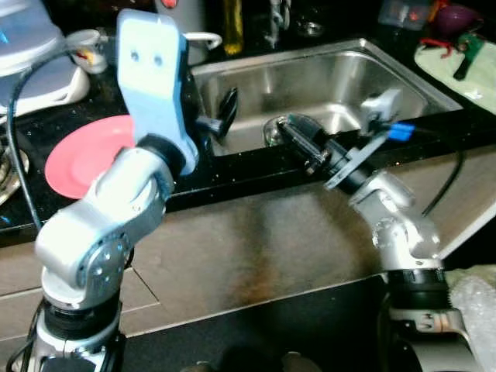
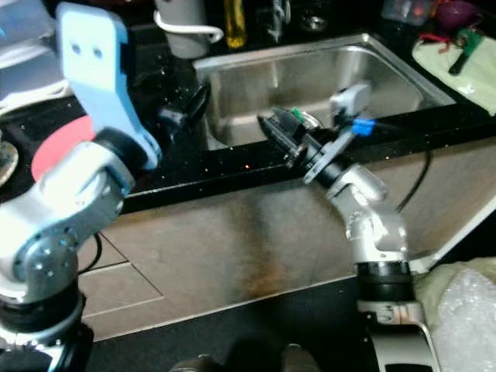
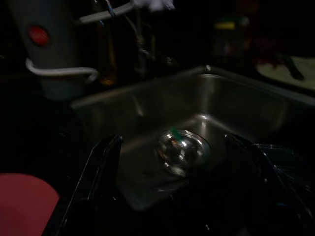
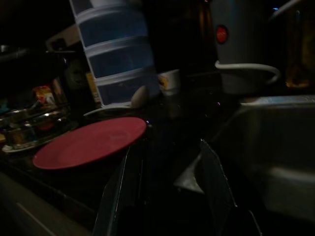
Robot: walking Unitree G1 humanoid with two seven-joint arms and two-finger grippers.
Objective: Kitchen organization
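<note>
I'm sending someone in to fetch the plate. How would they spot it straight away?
Start at the steel sink set into the black countertop. The red plate lies flat on that counter on the robot's left of the sink, in front of a white-and-blue appliance. It is the only flat, round, red thing there.

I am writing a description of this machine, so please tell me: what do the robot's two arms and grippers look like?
Both arms have rounded silver housings with black joint rings. The left arm carries a light-blue flat bracket with two small holes, and a black cable runs beside it. The right arm bears a grey wrist block, a blue connector and a black cable. Each gripper (left gripper, right gripper) is black.
</note>
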